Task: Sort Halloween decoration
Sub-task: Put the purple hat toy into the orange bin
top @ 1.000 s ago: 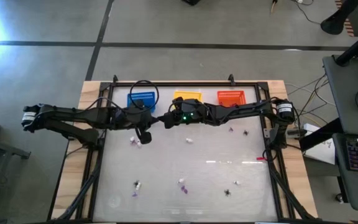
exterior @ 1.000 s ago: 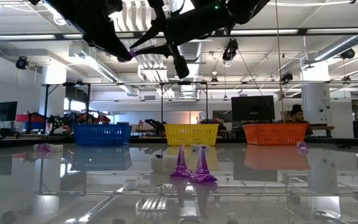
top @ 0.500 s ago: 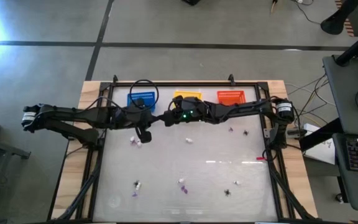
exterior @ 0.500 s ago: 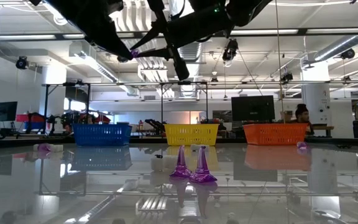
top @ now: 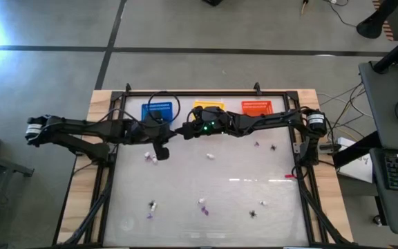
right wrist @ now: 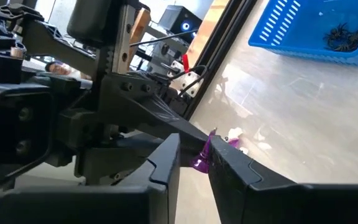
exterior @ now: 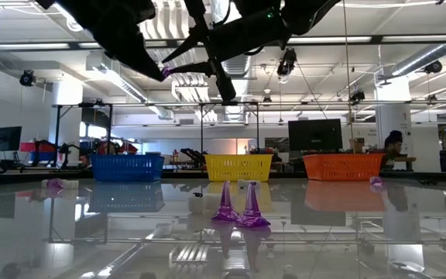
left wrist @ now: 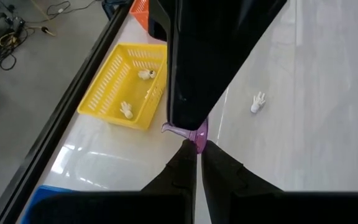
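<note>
You are looking at a glossy white table (top: pixel 206 200) with three baskets along its far edge, and both arms are meeting in mid-air just in front of the gap between the blue and yellow baskets. The left gripper (left wrist: pixel 196 152), pressed together, is pinching a purple trinket (left wrist: pixel 197 132) by its wide end, the piece reaching straight ahead into the right gripper (right wrist: pixel 194 163), whose fingers are standing slightly apart around it. Against a second ago those right fingers are spreading, and the other trinkets are lying scattered on the table nearer you than those baskets.
</note>
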